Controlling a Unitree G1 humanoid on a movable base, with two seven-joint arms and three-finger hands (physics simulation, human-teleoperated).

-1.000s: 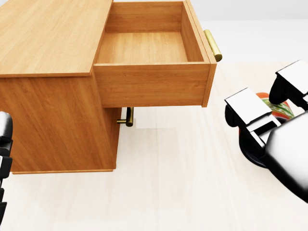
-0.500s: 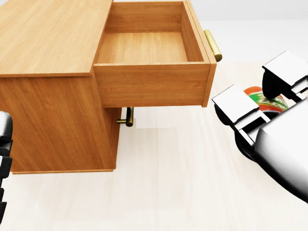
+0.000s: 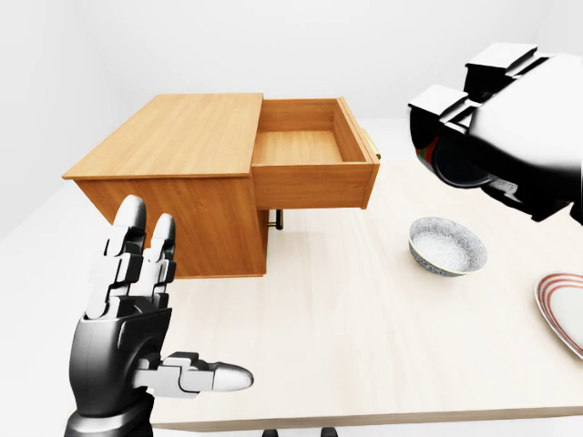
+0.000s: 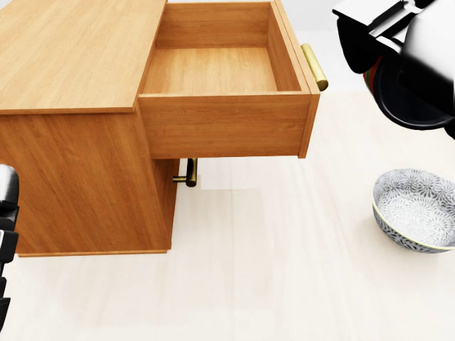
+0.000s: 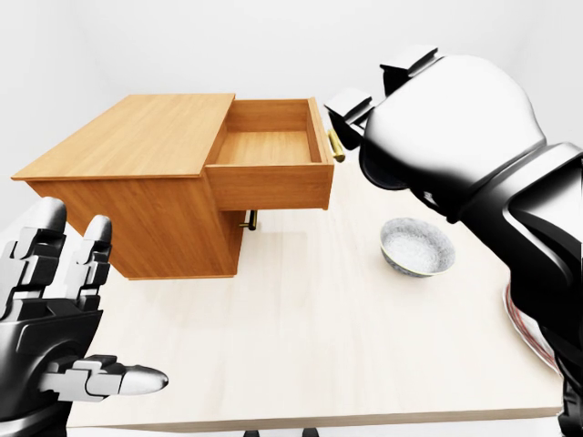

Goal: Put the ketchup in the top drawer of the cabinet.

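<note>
ketchup (image 4: pixel 370 77) mostly hidden inside right hand (image 4: pixel 405 64), fingers clamped around it; left hand (image 3: pixel 137 309) spread; drawer (image 4: pixel 213 71) open.

A wooden cabinet (image 5: pixel 146 182) on a pale table (image 5: pixel 319 337), its top drawer (image 5: pixel 269 168) pulled open. Right hand (image 5: pixel 428 127) raised beside the drawer, above a patterned bowl (image 5: pixel 417 247). Left hand (image 5: pixel 55 319) spread open, lower left.

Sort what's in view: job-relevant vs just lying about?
Job:
- top drawer, pulled open, nothing in it
- cabinet
- right hand, raised to the drawer's right in the head view; a sliver of red behind the fingers may be the ketchup, too hidden to confirm

Lying about:
- patterned bowl
- striped plate at the table's right edge
- left hand, open, idle
</note>
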